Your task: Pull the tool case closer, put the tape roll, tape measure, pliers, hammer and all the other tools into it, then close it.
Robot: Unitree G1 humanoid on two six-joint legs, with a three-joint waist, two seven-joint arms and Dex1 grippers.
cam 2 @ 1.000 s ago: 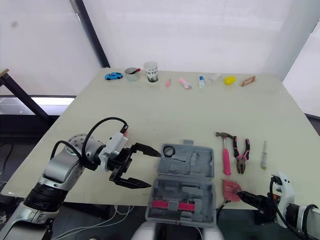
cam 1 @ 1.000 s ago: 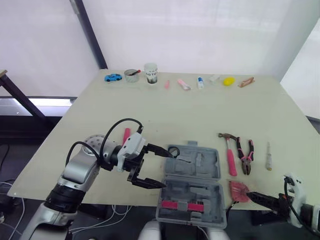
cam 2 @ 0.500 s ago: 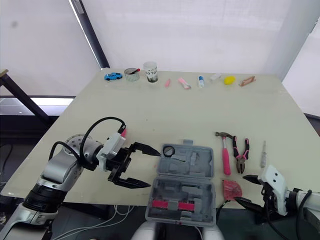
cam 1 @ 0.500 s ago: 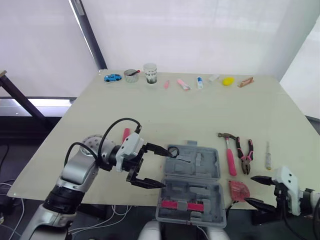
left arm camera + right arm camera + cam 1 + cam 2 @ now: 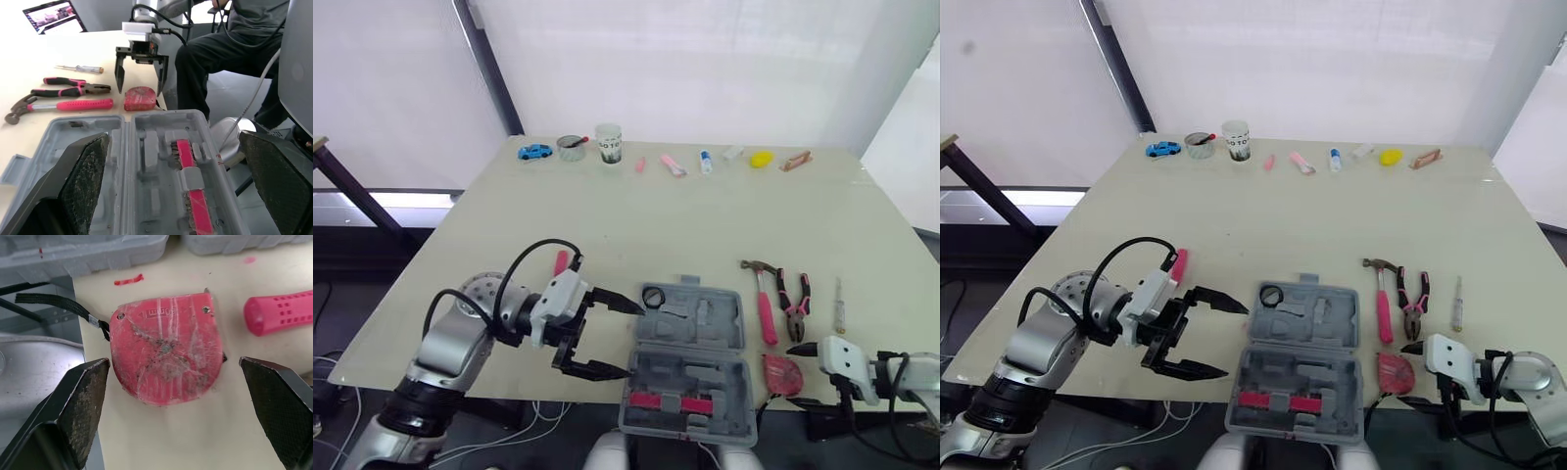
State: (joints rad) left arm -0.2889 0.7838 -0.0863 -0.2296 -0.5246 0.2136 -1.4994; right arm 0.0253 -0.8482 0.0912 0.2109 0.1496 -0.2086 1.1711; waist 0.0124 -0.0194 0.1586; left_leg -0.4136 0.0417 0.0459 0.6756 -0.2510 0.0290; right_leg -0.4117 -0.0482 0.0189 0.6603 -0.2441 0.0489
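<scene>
A: Worktop and case?

B: Pale worktop [image 5: 705,225]. Grey tool case [image 5: 715,318] lies open and flat at the near edge, about the middle.

A: Pincers?

B: Left pincer [image 5: 634,341] is spread wide and empty, just beside the case's left side. Right pincer [image 5: 140,91] is also spread, one finger on each side of the tape measure, not gripping it.

A: Tools?

B: Most lie right of the case, on the worktop. Pink-handled hammer [image 5: 764,304] is nearest, then the pliers [image 5: 795,305]. The red tape measure [image 5: 166,350] sits by the case's near right corner. A thin screwdriver [image 5: 839,305] lies farthest right.
</scene>
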